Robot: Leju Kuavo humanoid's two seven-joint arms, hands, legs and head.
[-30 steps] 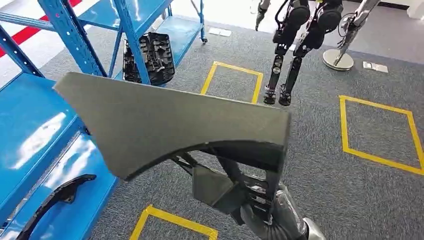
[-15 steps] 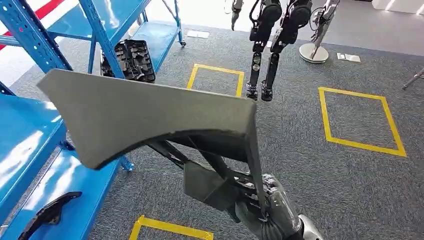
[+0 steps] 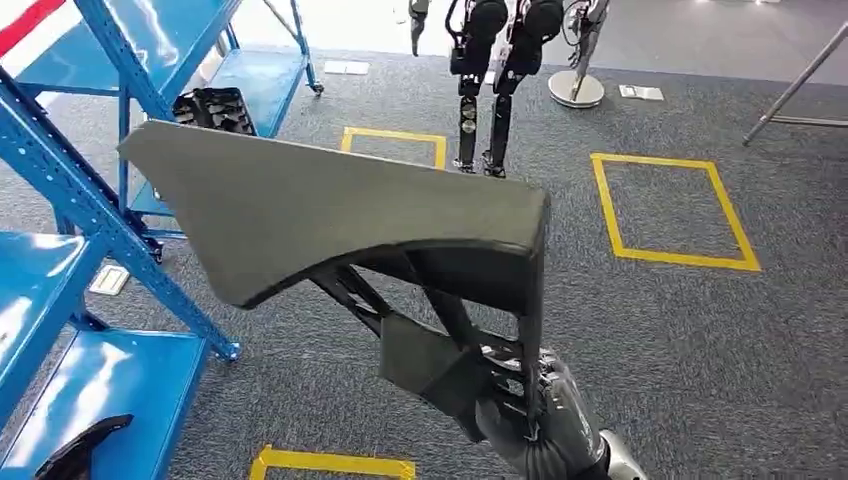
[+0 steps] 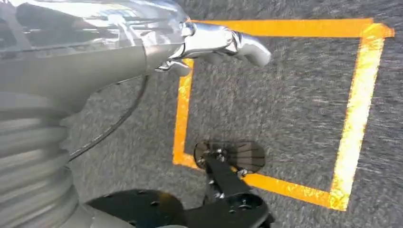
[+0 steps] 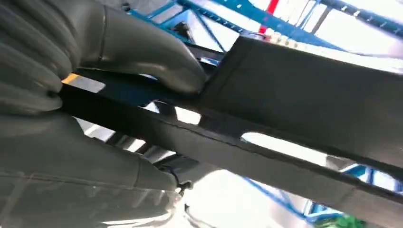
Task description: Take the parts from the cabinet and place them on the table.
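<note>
Panel in hand, away from the cabinet, table not reached.

Nearest me, my right hand [image 3: 530,415] is clamped on the dark frame under the grey wedge-shaped panel [image 3: 330,215], which it holds up over the carpet; I judge the carry half done, with the set-down left. My left hand [image 4: 223,42] hangs over the floor, holding nothing, fingers apart. Left sits the blue cabinet [image 3: 60,200]: a black curved part [image 3: 85,450] near, a black ribbed part [image 3: 212,106] farther.
</note>
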